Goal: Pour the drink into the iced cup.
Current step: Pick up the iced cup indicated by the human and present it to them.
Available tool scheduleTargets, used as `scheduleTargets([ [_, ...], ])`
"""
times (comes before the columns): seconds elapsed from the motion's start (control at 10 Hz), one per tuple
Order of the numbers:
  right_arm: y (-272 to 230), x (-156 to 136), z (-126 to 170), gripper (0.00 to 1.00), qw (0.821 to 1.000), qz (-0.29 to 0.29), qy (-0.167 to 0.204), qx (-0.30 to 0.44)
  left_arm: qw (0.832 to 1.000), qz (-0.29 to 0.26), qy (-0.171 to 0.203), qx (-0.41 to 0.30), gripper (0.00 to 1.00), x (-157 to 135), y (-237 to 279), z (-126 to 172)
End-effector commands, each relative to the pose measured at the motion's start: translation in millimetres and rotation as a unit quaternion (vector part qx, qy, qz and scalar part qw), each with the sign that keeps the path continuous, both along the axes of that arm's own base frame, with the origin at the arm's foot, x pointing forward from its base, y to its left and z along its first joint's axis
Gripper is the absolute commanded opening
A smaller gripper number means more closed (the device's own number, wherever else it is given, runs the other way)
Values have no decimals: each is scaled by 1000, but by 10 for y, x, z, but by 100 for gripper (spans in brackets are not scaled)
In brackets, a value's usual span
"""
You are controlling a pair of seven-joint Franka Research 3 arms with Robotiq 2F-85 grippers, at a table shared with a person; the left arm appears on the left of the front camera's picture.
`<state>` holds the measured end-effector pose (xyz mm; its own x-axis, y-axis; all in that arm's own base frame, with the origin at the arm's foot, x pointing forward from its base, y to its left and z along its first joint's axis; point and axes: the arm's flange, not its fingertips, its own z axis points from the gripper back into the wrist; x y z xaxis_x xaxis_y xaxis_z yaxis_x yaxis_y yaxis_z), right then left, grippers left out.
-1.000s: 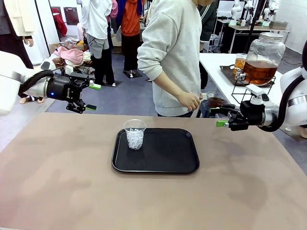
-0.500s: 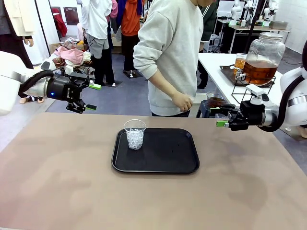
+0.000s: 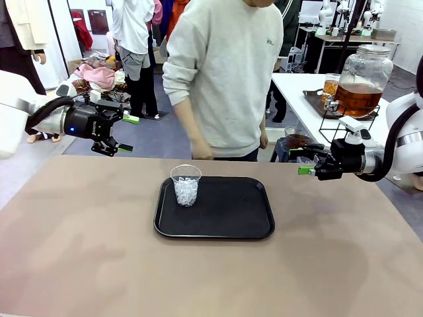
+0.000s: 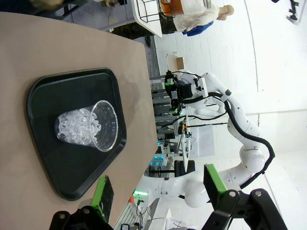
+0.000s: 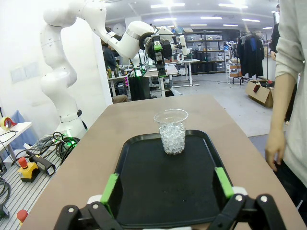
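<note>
— Where's the iced cup (image 3: 186,185)?
— I see it upright in the far-left corner of the black tray (image 3: 225,228), mid-surface.
— And the drink (image 3: 359,99)?
— Amber, in a glass jar (image 3: 367,63) on the side table past the far-right corner.
— Jaws?
— Left jaws are spread near the far-left corner and right jaws near the far-right. Both are empty.
</note>
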<state>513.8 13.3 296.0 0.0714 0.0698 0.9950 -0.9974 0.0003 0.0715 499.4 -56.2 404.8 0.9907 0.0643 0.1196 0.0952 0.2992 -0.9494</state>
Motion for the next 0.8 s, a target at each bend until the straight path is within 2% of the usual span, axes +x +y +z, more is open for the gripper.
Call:
scheduleTargets([
  [0.0, 4, 18, 27, 100, 1000, 1, 0, -1, 1000, 1, -2, 1, 100, -3, -6, 12],
  [0.7, 4, 18, 27, 100, 1000, 1, 0, -1, 1000, 1, -2, 1, 100, -3, -6, 12],
])
